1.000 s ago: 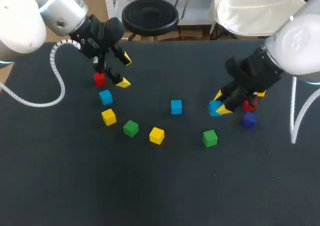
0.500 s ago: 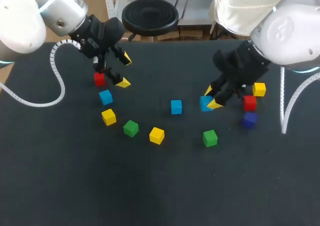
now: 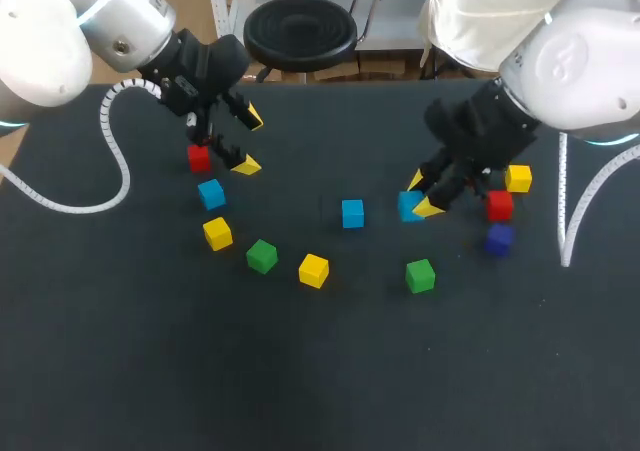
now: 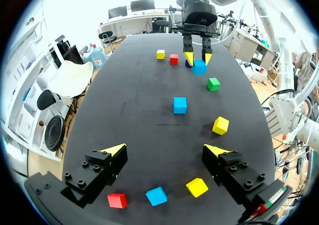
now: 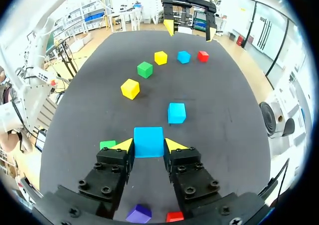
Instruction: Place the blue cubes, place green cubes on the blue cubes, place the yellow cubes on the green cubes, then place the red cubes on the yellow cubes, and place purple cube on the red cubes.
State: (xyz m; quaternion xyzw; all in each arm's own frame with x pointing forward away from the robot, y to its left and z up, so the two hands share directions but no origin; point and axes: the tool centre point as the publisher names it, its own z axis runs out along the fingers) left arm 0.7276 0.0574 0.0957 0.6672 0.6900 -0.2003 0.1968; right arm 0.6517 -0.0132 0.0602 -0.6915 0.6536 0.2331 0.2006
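**Right gripper (image 3: 421,196).** Closed on a blue cube (image 3: 408,207). Both yellow tips press on 2 opposite side faces. The right wrist view shows the cube sitting squarely between the fingers with its top face level. It is clear of the bench (image 3: 320,371).

**Location.** The held cube is right of the bench's middle, near a 2nd blue cube (image 3: 352,213) but apart from it. A right-hand red cube (image 3: 499,205), a purple cube (image 3: 499,238) and a yellow cube (image 3: 518,178) lie close together to the right of the gripper. A green cube (image 3: 420,275) lies toward the front edge.

**Left gripper (image 3: 250,141).** Wide open with nothing between the fingers, over the bench's far left. A left-hand red cube (image 3: 199,157) and a 3rd blue cube (image 3: 211,193) lie just beside it.

**Handling assessment.**
- I judge the cube to be small, rigid, light and not fragile, so moderate squeeze should suffice.
- Its faces look flat and smooth, so a pinch near an edge or corner could let it twist or slip.
- The sound hold is the present 1: mid-height across 2 parallel faces, centred between the tips.
- As a base for the green cubes, it should be set down flat and released low.
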